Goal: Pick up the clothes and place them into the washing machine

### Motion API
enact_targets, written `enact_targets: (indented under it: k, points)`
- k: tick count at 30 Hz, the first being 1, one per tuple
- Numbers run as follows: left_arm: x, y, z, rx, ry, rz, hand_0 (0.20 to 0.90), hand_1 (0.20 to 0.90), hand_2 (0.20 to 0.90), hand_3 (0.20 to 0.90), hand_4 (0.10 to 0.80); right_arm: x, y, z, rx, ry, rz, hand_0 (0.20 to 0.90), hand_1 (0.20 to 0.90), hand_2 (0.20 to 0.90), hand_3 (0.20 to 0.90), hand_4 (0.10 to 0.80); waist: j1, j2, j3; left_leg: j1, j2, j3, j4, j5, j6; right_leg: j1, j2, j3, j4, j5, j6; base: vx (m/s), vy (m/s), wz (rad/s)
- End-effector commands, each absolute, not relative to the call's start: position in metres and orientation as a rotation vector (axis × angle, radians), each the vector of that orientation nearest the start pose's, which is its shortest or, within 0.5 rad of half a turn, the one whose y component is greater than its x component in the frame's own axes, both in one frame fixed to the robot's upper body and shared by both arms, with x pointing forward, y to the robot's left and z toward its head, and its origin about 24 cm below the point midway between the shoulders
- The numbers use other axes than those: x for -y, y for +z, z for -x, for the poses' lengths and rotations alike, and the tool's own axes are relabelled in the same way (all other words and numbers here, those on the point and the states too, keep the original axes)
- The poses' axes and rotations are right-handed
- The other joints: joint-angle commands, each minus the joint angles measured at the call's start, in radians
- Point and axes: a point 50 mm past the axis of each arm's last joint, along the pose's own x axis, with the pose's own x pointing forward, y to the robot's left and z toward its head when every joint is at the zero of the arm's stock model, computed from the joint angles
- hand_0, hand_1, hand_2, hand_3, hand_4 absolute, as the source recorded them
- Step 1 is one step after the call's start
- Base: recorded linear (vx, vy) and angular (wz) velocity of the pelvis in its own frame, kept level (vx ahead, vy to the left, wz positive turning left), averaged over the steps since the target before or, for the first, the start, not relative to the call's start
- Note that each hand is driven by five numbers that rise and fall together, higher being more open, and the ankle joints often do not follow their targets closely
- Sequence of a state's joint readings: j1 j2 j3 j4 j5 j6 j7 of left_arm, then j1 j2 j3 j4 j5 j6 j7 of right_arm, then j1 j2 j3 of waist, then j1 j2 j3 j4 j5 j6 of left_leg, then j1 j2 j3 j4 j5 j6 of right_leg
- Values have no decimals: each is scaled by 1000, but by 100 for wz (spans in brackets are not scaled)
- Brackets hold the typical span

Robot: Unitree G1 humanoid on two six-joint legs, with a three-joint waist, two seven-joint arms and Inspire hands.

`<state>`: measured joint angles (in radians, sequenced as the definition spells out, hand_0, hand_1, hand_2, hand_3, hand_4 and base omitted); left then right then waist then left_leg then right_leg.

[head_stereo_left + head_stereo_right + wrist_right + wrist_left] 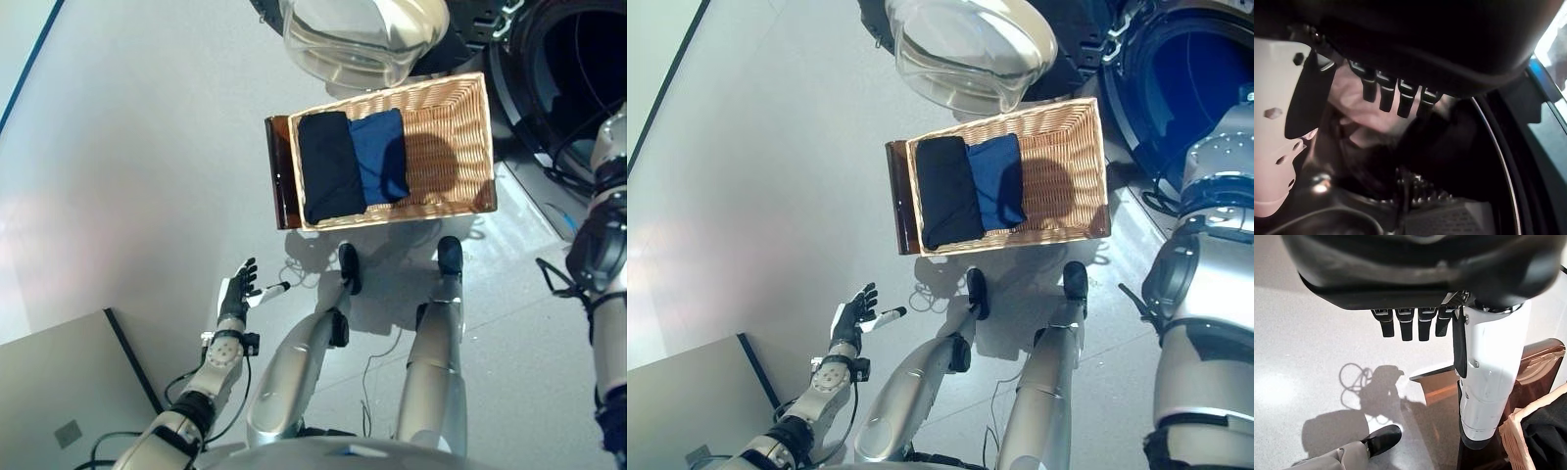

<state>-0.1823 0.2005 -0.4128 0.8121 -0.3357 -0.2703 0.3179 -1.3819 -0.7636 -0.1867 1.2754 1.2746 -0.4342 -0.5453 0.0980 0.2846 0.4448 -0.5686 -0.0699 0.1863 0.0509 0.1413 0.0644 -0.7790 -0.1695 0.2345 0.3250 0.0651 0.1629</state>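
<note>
Fingers of right hand (1396,98) short and loose inside washer drum (1200,78), pale garment (1359,105) just past them, nothing gripped. Left hand (235,289) spread, idle, well left of basket (460,108). Black cloth (328,166) and blue cloth (382,152) wait in basket. Advice: draw right arm out clear of door rim, then reach basket.

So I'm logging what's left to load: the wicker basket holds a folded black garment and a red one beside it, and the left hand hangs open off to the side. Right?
Not quite: the garment beside the black garment is a blue garment, not red, as the left eye view shows. The rest holds: both lie folded in the wicker basket, and the left hand hangs open, away from it.
</note>
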Motion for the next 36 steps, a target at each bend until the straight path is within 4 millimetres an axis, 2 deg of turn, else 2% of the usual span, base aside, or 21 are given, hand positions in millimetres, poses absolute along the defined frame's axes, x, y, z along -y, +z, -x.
enact_targets:
  k: [1, 3, 4, 5, 6, 8, 9, 11, 14, 16, 22, 25, 27, 28, 31, 36]
  points:
    - [-183, -72, -234, -386, 211, -134, 900, 900, 900, 900, 800, 371, 353, -326, 837, -891, -961, 900, 900, 900, 900, 800, -11, 57, -35, -99, 44, -45, 51, -1, -124, 17, 46, -52, 55, -79, -74, 0, 0, 0]
    - [-184, -72, -234, -384, 217, -138, 900, 900, 900, 900, 800, 370, 352, -327, 807, -950, -890, 900, 900, 900, 900, 800, -12, 54, -33, -101, 48, -45, 52, 4, -123, 20, 47, -53, 47, -70, -74, 0, 0, 0]
    - [-186, -71, -233, -376, 223, -143, 900, 900, 900, 900, 800, 369, 349, -328, 731, -1050, -670, 900, 900, 900, 900, 800, -11, 46, -31, -97, 47, -45, 55, -3, -122, 27, 46, -55, 46, -74, -75, 0, 0, 0]
    - [-188, -68, -235, -363, 229, -150, 900, 900, 900, 900, 800, 367, 347, -330, 677, -1113, -547, 900, 900, 900, 900, 800, -11, 44, -29, -97, 48, -44, 57, -2, -122, 29, 45, -58, 44, -73, -76, 0, 0, 0]
    - [-187, -68, -235, -362, 230, -148, 900, 900, 900, 900, 800, 366, 348, -331, 677, -1115, -543, 900, 900, 900, 900, 800, -11, 46, -28, -101, 50, -44, 56, 3, -121, 27, 47, -58, 41, -65, -76, -35, -10, 1]
    - [-190, -63, -239, -332, 245, -168, 900, 900, 900, 900, 800, 360, 341, -336, 582, -1204, -354, 900, 900, 900, 900, 800, -12, 42, -24, -101, 52, -45, 60, 3, -120, 34, 49, -62, 34, -58, -77, -16, -6, 0]
    - [-192, -58, -241, -309, 259, -178, 900, 900, 900, 900, 800, 356, 335, -340, 523, -1261, -195, 900, 900, 900, 900, 800, -15, 33, -20, -96, 50, -46, 64, -5, -119, 45, 47, -66, 34, -65, -77, 0, 0, 0]
    - [-193, -55, -244, -295, 278, -172, 900, 900, 900, 900, 800, 350, 329, -344, 498, -1296, -63, 900, 900, 900, 900, 800, -19, 25, -16, -96, 51, -49, 66, -4, -118, 49, 50, -70, 29, -60, -78, -11, -8, 5]
    - [-193, -53, -245, -284, 289, -176, 900, 900, 900, 900, 800, 346, 324, -346, 486, -1313, -12, 900, 900, 900, 900, 800, -17, 19, -18, -99, 56, -50, 65, 1, -117, 50, 55, -71, 21, -49, -79, -16, 0, 8]
    - [-190, -52, -246, -273, 293, -174, 900, 900, 900, 900, 800, 343, 310, -349, 438, -1355, 64, 900, 900, 900, 900, 800, -16, 9, -19, -97, 57, -52, 66, -1, -117, 60, 56, -73, 12, -47, -79, 1, 0, 6]
    - [-188, -51, -249, -269, 302, -176, 900, 900, 900, 900, 800, 335, 288, -356, 377, -1381, 92, 900, 900, 900, 900, 800, -13, 2, -25, -91, 56, -54, 63, -2, -116, 73, 54, -76, -3, -42, -78, 0, 7, -1]
    - [-188, -51, -249, -268, 313, -175, 900, 900, 900, 900, 800, 325, 277, -360, 380, -1362, 130, 900, 900, 900, 900, 800, -11, -2, -27, -90, 57, -54, 63, -3, -114, 78, 54, -76, -5, -41, -78, -1, 5, 1]
    - [-188, -50, -250, -264, 328, -171, 900, 900, 900, 900, 800, 305, 269, -368, 412, -1296, 185, 900, 900, 900, 900, 800, -12, -6, -25, -90, 58, -52, 63, -3, -113, 81, 54, -77, -9, -39, -77, 0, 0, 0]
    - [-189, -50, -250, -264, 328, -172, 900, 900, 900, 900, 800, 305, 268, -368, 411, -1296, 185, 900, 900, 900, 900, 800, -12, -7, -25, -89, 58, -52, 63, -3, -113, 82, 54, -77, -9, -39, -77, -8, 6, -6]
    - [-190, -51, -249, -264, 342, -175, 900, 900, 900, 900, 800, 284, 255, -375, 444, -1169, 246, 900, 900, 900, 900, 800, -17, -19, -19, -86, 62, -51, 65, -3, -113, 88, 55, -79, -13, -36, -77, -1, 0, -2]
    - [-197, -50, -247, -255, 367, -187, 900, 900, 900, 900, 800, 261, 224, -378, 455, -992, 509, 900, 900, 900, 900, 800, -25, -41, -7, -81, 69, -51, 69, -3, -113, 103, 55, -86, -22, -32, -77, 0, 0, 0]
